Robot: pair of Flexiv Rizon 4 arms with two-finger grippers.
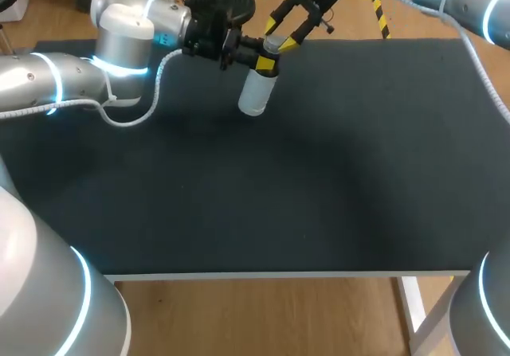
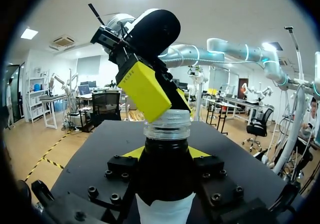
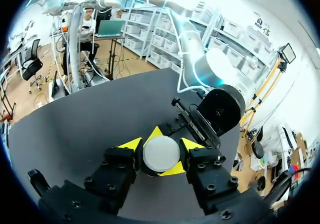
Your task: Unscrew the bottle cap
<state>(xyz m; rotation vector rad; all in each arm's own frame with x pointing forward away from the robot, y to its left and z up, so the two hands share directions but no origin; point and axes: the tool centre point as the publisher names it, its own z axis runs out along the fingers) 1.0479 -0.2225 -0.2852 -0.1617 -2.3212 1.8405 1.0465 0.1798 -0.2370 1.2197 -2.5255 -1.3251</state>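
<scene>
Head view. The left arm (image 1: pixel 119 45) enters from the left of the bottle (image 1: pixel 256 93), over the far part of the black tabletop (image 1: pixel 279 197). The left jaws are clenched on the bottle's dark upper part, and its white body shows below them. The right arm (image 1: pixel 470 1) enters from the bottle's far right. The right jaws sit at the cap (image 1: pixel 272 44), one yellow-tipped finger on each side of it. Whether the bottle's base rests on the tabletop cannot be told.

Left wrist view. The bottle (image 2: pixel 165 174) stands between the left jaws, which grasp it at the dark shoulder. A yellow tip (image 2: pixel 131 152) shows at each side of the shoulder, and the white label lies just under them. The clear cap (image 2: pixel 167 124) tops the neck. A yellow fingertip (image 2: pixel 145 89) of the right jaws lies against the cap's side, and the second shows partly behind it.

Right wrist view. Seen end-on, the cap (image 3: pixel 161 153) is a pale disc between the right jaws, which are closing on it from two sides. Their yellow tips (image 3: pixel 131 144) flank it. Two further yellow tips, those of the left jaws, show beneath the cap. The left arm (image 3: pixel 220 73) reaches in from beyond the bottle.
</scene>
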